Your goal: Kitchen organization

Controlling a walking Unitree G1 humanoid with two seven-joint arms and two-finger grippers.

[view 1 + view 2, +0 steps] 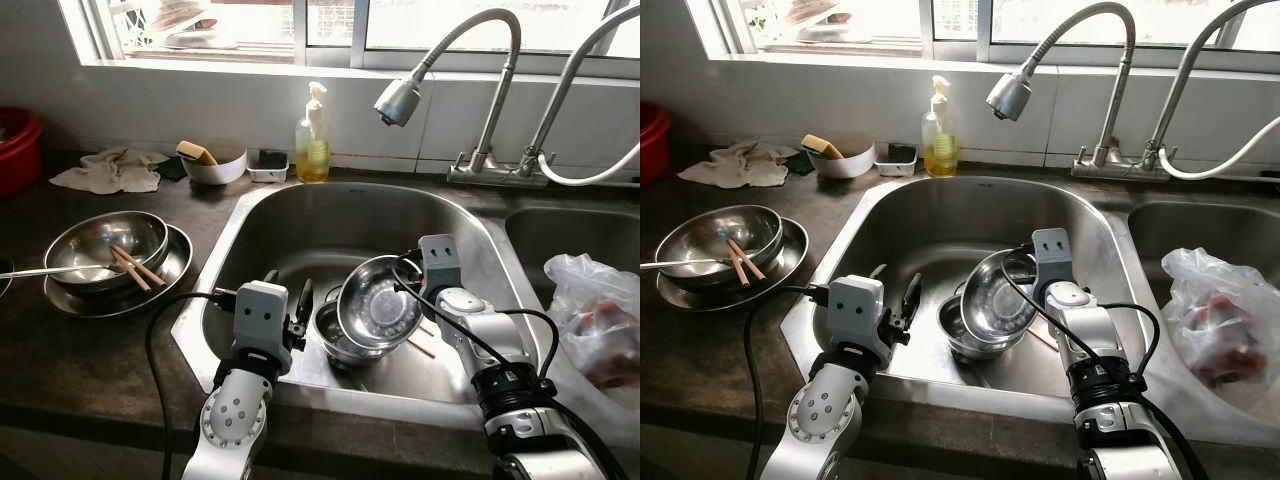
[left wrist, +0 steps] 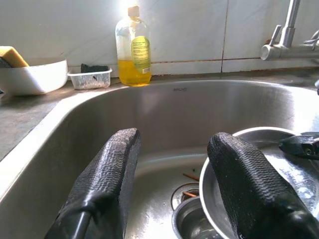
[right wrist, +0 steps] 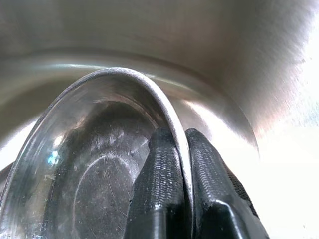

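**Sink basin, two grippers at work: contents and surroundings**

Right gripper [image 3: 180, 169]: both black fingers pinched tight on the rim of a steel bowl [image 1: 378, 305], one finger inside the rim and one outside. The bowl is tilted up on edge, its hollow facing the robot, over the sink [image 1: 290, 215] floor.

Left gripper [image 2: 172, 179]: fingers spread wide, holding nothing, poised inside the basin at its near-left side, just beside the tilted bowl.

Second steel bowl [image 1: 335, 342]: smaller, sitting upright on the sink floor beneath and partly behind the lifted one. Chopsticks [image 1: 422, 346] lie on the sink floor beside it.

Counter, left of sink: a steel bowl stacked in a steel plate [image 1: 170, 270], with a pair of chopsticks [image 1: 138, 268] and a metal utensil handle [image 1: 40, 271] resting in it. Behind, a crumpled cloth [image 1: 110, 170], a white bowl [image 1: 215, 168] holding a sponge [image 1: 196, 152], a small plastic tray [image 1: 268, 166], and a soap bottle [image 1: 312, 140] of yellow liquid at the wall.

Far left edge: a red basin [image 1: 15, 150].

Above the sink: a curved faucet [image 1: 440, 70] with spray head.

Right basin: a clear plastic bag [image 1: 595, 315] with reddish contents.
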